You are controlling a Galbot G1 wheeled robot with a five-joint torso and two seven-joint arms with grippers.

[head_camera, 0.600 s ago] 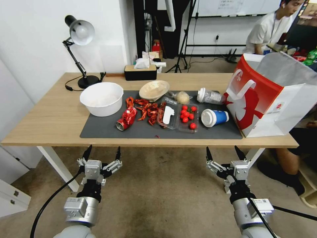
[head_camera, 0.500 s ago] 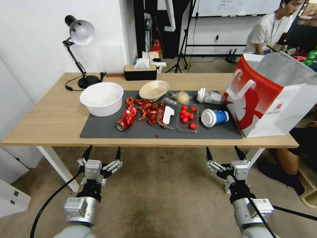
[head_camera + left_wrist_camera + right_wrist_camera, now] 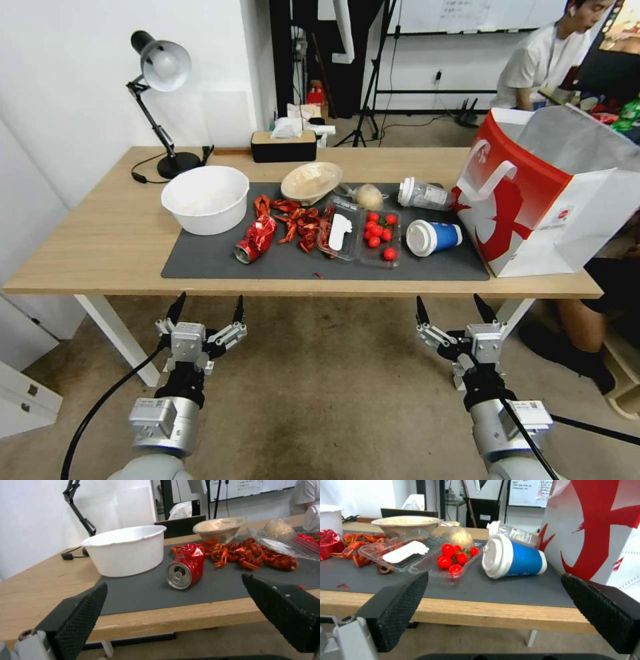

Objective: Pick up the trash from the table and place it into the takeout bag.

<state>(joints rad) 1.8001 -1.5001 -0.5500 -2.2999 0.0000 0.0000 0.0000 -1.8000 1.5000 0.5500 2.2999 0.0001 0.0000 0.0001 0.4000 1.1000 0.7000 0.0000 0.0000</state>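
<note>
White tub (image 3: 205, 198), crayfish shells (image 3: 298, 220) and tomato tray (image 3: 380, 235) crowd the mat (image 3: 220, 263). Blue cup (image 3: 433, 237) lies tipped beside the takeout bag (image 3: 533, 200). Left gripper (image 3: 205, 308) and right gripper (image 3: 452, 308) are spread, empty, in front of the table (image 3: 100, 233).

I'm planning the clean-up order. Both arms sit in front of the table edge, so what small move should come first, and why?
Probably move the right pincer toward the blue cup. It is held open in front of the table edge, the cup lies on its side on the mat nearest it, right beside the takeout bag. The left pincer is also held open, facing the crushed red can.
</note>
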